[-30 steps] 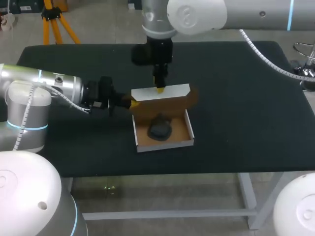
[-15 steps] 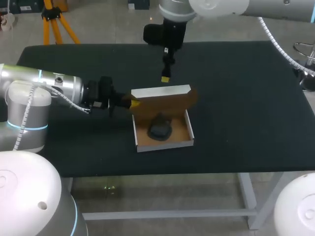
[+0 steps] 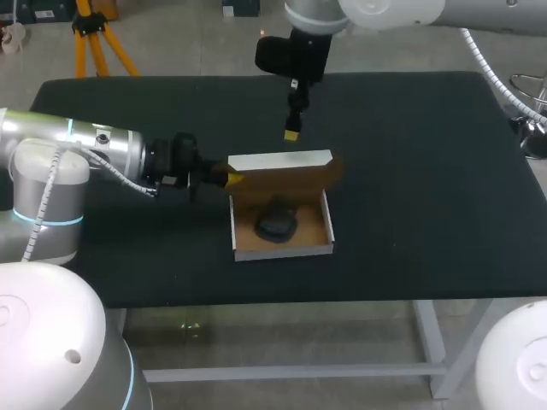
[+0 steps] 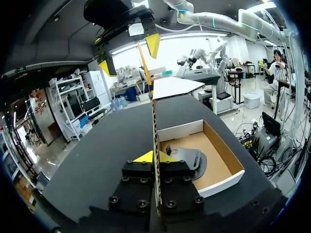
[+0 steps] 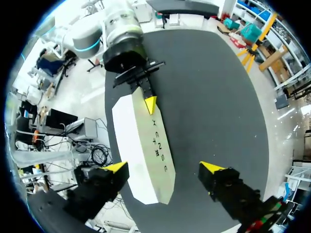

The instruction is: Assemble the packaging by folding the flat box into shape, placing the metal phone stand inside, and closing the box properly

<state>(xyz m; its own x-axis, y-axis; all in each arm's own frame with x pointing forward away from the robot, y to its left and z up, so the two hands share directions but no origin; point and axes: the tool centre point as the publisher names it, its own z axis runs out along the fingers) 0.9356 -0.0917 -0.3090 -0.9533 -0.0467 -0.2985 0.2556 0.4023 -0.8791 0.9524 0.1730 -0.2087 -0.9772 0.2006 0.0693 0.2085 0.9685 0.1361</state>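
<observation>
Left wrist view: left pincer (image 4: 156, 156) tight on upright box lid (image 4: 175, 88)

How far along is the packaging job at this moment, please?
Done: the box is folded into a tray and the phone stand lies inside. In hand: the left fingers pinch the side edge of the upright lid; the right fingers hang open above it, clear of it. Left: folding the lid down and closing the box.
</observation>
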